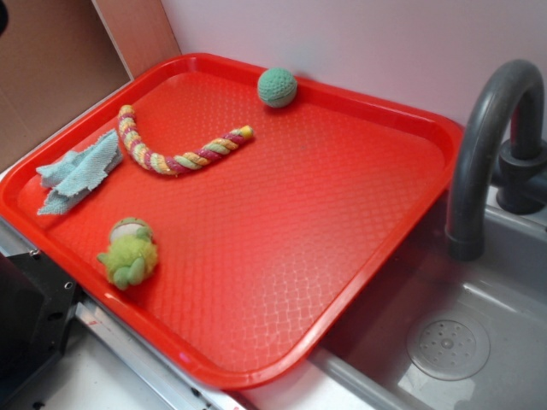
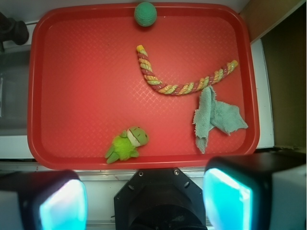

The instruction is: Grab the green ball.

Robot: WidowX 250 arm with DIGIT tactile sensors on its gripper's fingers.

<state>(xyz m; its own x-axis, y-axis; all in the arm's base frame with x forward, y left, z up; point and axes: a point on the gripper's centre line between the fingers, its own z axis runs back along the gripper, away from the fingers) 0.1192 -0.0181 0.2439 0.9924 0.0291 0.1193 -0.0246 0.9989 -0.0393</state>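
Observation:
The green ball (image 1: pixel 278 87) is a small teal crocheted ball. It rests at the far edge of the red tray (image 1: pixel 359 256), close to the wall. In the wrist view the green ball (image 2: pixel 145 14) sits at the top edge of the red tray (image 2: pixel 86 72). My gripper (image 2: pixel 146 201) hangs high over the tray's near edge, far from the ball. Its two pads (image 2: pixel 228 199) stand wide apart with nothing between them. The gripper does not show in the exterior view.
A fuzzy yellow-green plush toy (image 1: pixel 130 252) lies near the tray's front left. A striped rope toy (image 1: pixel 179 149) and a light blue cloth (image 1: pixel 79 171) lie at the left. A grey faucet (image 1: pixel 487 145) and sink (image 1: pixel 461 342) stand to the right.

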